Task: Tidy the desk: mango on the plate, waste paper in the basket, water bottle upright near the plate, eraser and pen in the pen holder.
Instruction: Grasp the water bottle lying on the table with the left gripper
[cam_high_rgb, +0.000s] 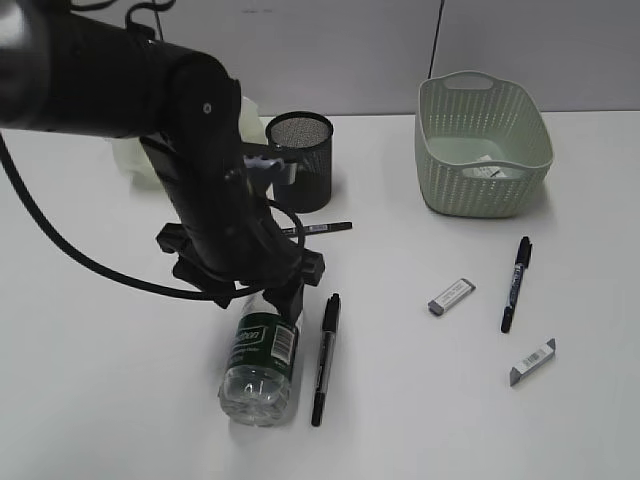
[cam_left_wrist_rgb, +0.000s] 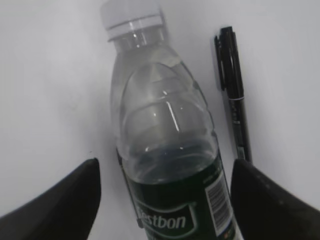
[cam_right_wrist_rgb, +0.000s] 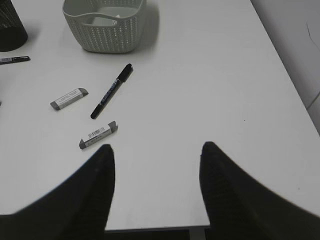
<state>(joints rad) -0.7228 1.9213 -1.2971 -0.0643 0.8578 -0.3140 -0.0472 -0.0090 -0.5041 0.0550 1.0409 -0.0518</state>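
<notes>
Water bottle (cam_left_wrist_rgb: 167, 150), clear ribbed plastic, white cap, dark green label reading "estbon", lies flat on the white desk (cam_high_rgb: 420, 400) between the left gripper's (cam_left_wrist_rgb: 162, 200) spread fingers, untouched. Right gripper (cam_right_wrist_rgb: 155, 190) hangs apart, empty. Three black pens: one (cam_high_rgb: 325, 358) beside the bottle, one (cam_high_rgb: 318, 229) near the black mesh pen holder (cam_high_rgb: 303, 160), one (cam_high_rgb: 515, 283) between two grey erasers (cam_high_rgb: 450, 296). One woven-pattern green basket (cam_high_rgb: 482, 145).

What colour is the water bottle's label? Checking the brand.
Dark green label, clearest in the left wrist view.
</notes>
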